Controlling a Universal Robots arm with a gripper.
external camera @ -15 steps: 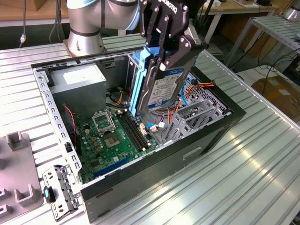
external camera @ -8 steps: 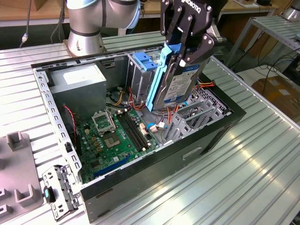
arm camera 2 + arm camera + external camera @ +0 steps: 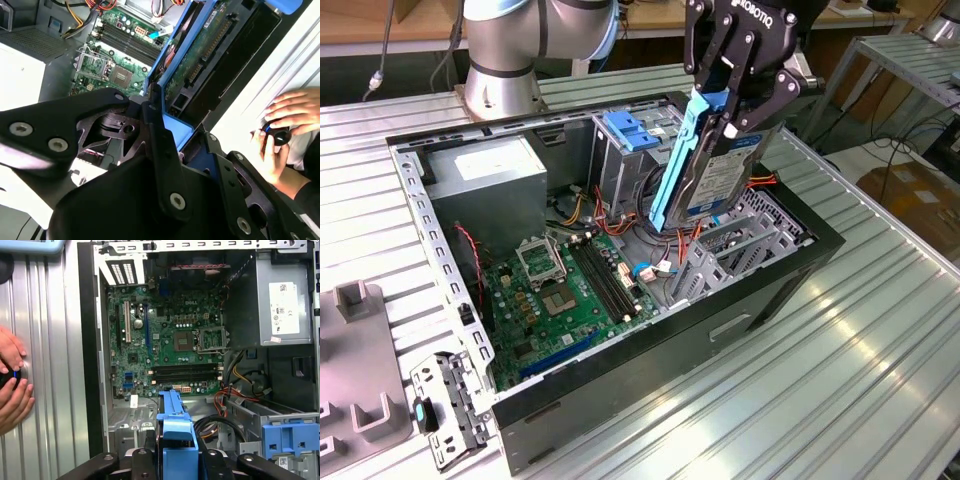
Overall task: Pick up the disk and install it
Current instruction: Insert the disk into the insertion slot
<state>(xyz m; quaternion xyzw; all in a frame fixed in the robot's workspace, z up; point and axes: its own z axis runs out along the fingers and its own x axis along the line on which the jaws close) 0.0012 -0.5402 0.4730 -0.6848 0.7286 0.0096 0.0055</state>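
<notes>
While the gripper (image 3: 735, 105) is clamping the tilted disk (image 3: 705, 175) above the open case (image 3: 650, 380), its fingers (image 3: 718, 55) are hiding the disk's upper end.

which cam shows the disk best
The exterior view: the disk, tilted and held by the gripper, shows nearly full length. The second wrist view shows its circuit-board side close up; the first wrist view, its blue frame end-on.

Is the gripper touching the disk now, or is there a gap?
Touching. In the exterior view the gripper clamps the top of the disk, holding it tilted above the open case.
</notes>
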